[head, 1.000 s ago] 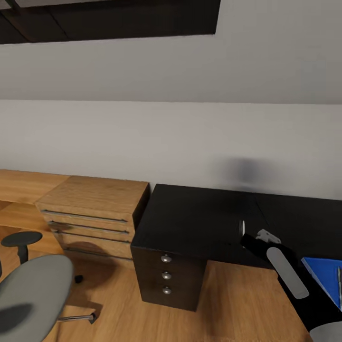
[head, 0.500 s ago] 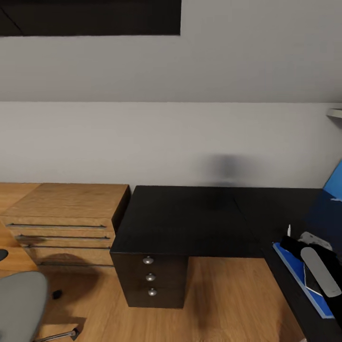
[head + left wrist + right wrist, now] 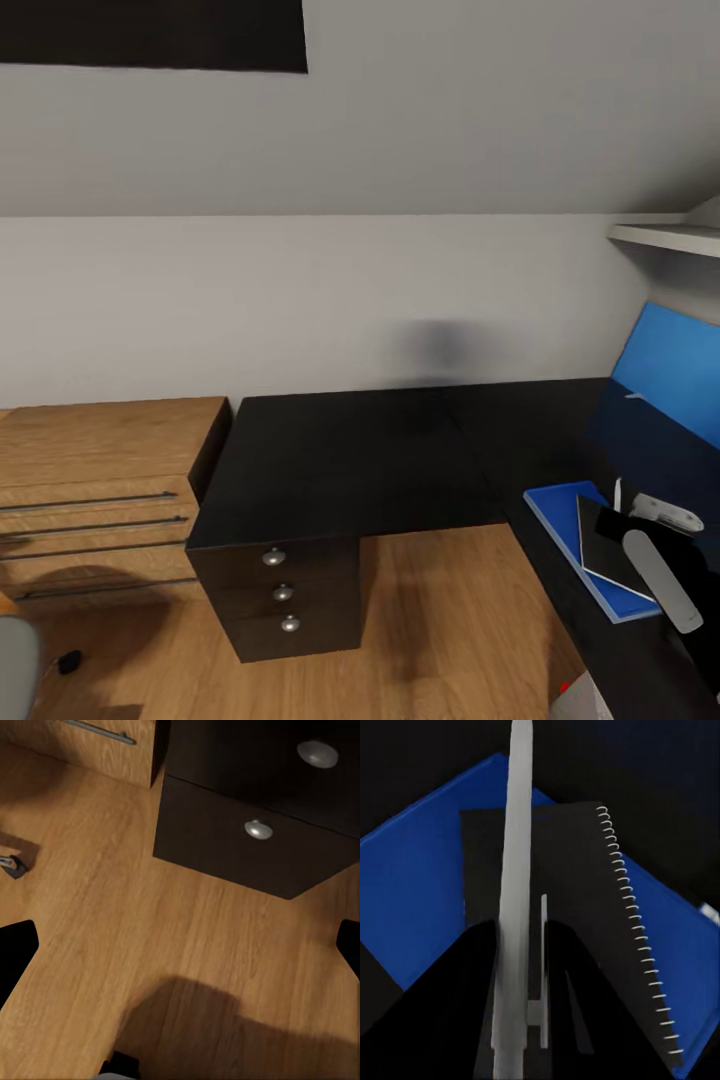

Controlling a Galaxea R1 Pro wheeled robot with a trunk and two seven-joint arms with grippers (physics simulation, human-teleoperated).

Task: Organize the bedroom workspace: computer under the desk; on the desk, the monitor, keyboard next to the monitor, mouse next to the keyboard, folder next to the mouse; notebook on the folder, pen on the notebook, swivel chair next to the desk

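Right arm enters the head view at lower right, black forearm with a grey oblong panel, reaching forward and slightly inward. Right gripper (image 3: 622, 497) at its tip, pale wrist housing behind. Right wrist view: two dark fingers (image 3: 450, 997) closed on a slim white pen (image 3: 516, 900), which runs lengthwise out past the tips. Left gripper (image 3: 180, 952) points downward, black fingers (image 3: 15, 952) spread wide apart, nothing between.

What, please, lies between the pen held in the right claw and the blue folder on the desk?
The black spiral notebook lies between pen and folder, flat on the folder, as the right wrist view shows.
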